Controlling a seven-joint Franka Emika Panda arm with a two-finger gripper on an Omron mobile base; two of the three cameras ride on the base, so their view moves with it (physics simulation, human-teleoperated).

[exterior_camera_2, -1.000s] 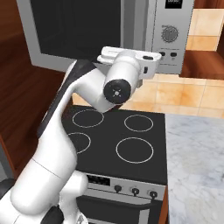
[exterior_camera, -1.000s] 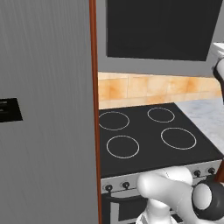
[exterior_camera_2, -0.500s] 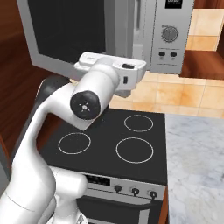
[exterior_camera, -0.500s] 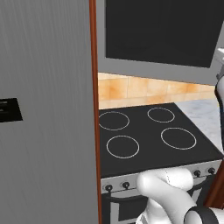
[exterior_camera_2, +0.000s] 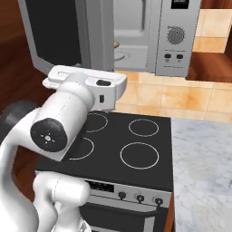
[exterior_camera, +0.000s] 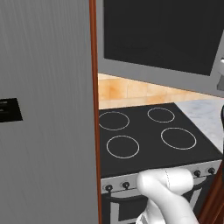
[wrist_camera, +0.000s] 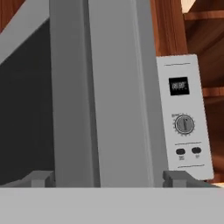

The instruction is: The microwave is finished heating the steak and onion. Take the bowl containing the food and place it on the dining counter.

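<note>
The tool (wrist_camera: pixel 105 177) now stands with its fingers apart on either side of the microwave (exterior_camera_2: pixel 136 36) door edge, which has swung wider than a moment ago. That clears a reach inside. Deep on the cavity floor sits the bowl (exterior_camera_2: pixel 118 54), pale and shallow, mostly hidden behind the door.
</note>
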